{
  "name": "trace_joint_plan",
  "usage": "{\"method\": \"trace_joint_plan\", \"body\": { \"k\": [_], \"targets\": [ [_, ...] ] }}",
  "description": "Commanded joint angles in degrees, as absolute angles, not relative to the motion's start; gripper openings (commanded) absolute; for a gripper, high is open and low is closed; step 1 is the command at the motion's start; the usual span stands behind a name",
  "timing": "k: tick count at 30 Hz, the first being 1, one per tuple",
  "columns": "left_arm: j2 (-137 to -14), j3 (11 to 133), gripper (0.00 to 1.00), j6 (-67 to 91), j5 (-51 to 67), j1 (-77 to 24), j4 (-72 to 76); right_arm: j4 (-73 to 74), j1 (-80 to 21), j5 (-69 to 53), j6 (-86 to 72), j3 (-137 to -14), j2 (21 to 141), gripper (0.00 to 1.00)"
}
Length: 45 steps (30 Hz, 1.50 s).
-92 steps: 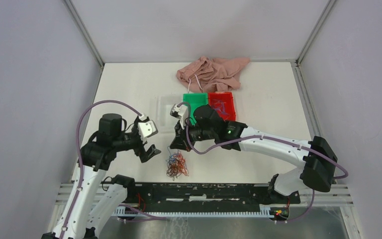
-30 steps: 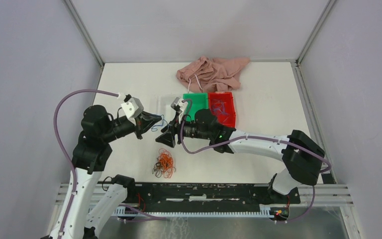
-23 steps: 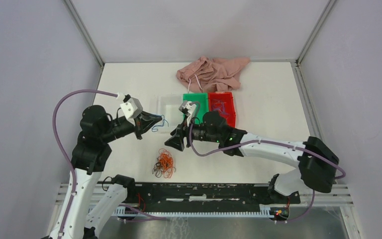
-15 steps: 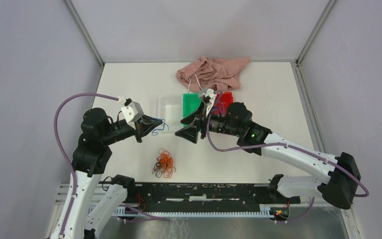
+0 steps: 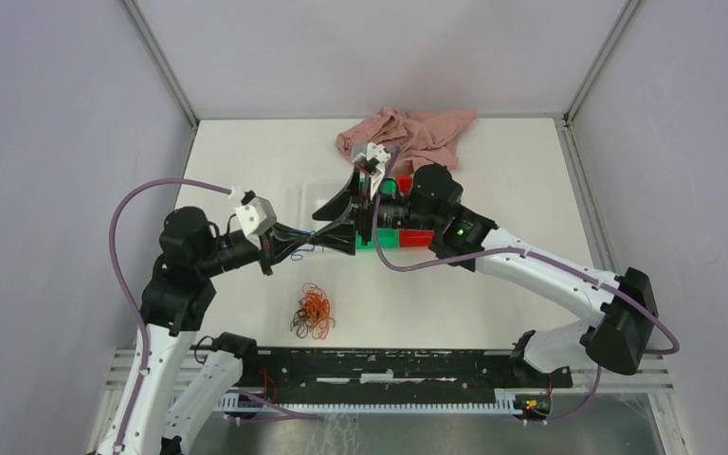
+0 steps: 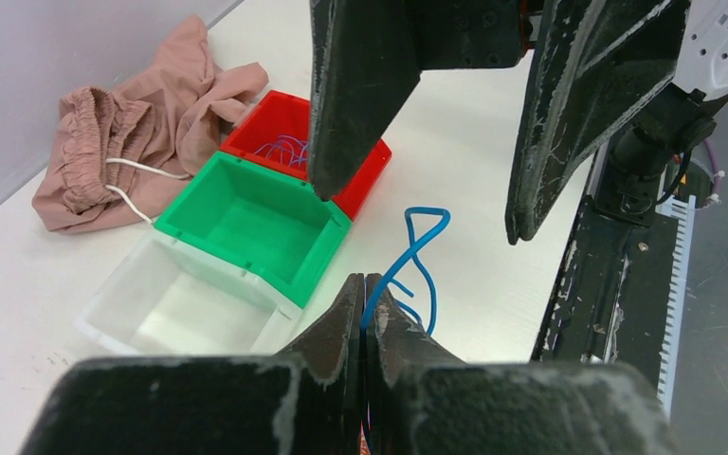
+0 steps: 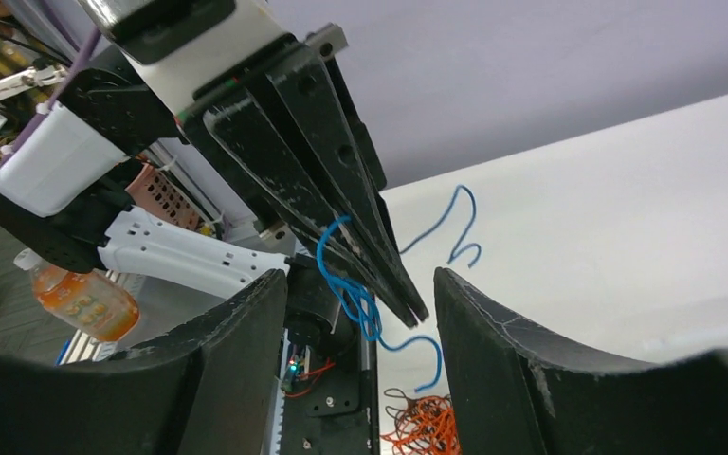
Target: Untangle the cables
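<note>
In the top view the right arm covers most of the green bin (image 5: 369, 241), and the red bin (image 5: 417, 238) next to it shows only in parts. In this view the blue cable (image 5: 300, 252) is thin and hard to follow, because the black fingers stand around it. How much of it is inside the left gripper (image 5: 309, 248) I cannot tell.

The left gripper (image 6: 365, 285) is closed tight on the blue cable (image 6: 424, 246), in the air just left of the green bin (image 6: 315, 262). From the closed tips the cable goes forward, away from the left wrist and towards the right gripper (image 6: 422, 210), and it ends in a small twisted loop. A short curled piece hangs down below the tips.

The right gripper (image 7: 358, 280) is wide apart, one finger on each side of the left gripper (image 7: 408, 305), and it is not touching the blue cable (image 7: 349, 287).

The other cables (image 5: 311, 313), orange and dark, lie in a small tangle on the table, left of the green bin and nearer to the arm bases.
</note>
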State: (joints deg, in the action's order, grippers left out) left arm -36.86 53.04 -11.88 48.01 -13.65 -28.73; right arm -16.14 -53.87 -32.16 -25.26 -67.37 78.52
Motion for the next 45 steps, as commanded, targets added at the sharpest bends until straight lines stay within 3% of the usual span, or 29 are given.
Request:
{"method": "trace_joint_plan", "body": {
  "k": [1, 5, 11, 13, 15, 17, 19, 24, 37, 45],
  "targets": [
    [-36.54, 53.41, 0.03, -14.62, 50.00, -13.80, -28.82, -18.81, -53.70, -40.49, -25.84, -73.43, 81.11, 0.64],
    [-36.69, 53.78, 0.03, -14.92, 50.25, -13.88, -29.28, -17.47, -53.62, -45.31, -26.28, -76.31, 84.23, 0.59],
    [-36.63, 54.35, 0.03, -15.76, 50.10, -13.80, -30.19, -12.33, -52.99, -47.28, -26.05, -79.48, 87.20, 0.41],
    [-36.59, 54.27, 0.03, -15.83, 50.01, -13.80, -30.32, -11.31, -52.18, -47.36, -26.70, -80.13, 87.72, 0.32],
    [-36.49, 54.21, 0.07, -15.90, 49.83, -13.80, -30.32, -9.83, -50.89, -46.91, -26.93, -80.93, 87.85, 0.15],
    [-36.39, 54.08, 0.28, -16.20, 49.43, -13.88, -30.46, -8.53, -48.75, -43.99, -27.69, -80.91, 87.19, 0.01],
    [-36.34, 53.99, 0.62, -16.87, 48.80, -13.81, -31.68, -6.31, -45.68, -38.66, -29.53, -80.31, 86.20, 0.00],
    [-37.59, 53.90, 0.99, -20.21, 45.79, -13.82, -36.55, 2.38, -38.93, -28.80, -26.36, -77.85, 83.56, 0.00],
    [-44.71, 52.10, 0.99, -24.96, 36.54, -13.80, -41.54, 20.27, -31.97, 1.35, -11.01, -73.78, 83.47, 0.00],
    [-43.86, 49.38, 0.99, -32.06, 34.96, -13.82, -46.78, 18.80, -28.93, 7.49, -12.60, -70.82, 82.52, 0.00]
  ]
}}
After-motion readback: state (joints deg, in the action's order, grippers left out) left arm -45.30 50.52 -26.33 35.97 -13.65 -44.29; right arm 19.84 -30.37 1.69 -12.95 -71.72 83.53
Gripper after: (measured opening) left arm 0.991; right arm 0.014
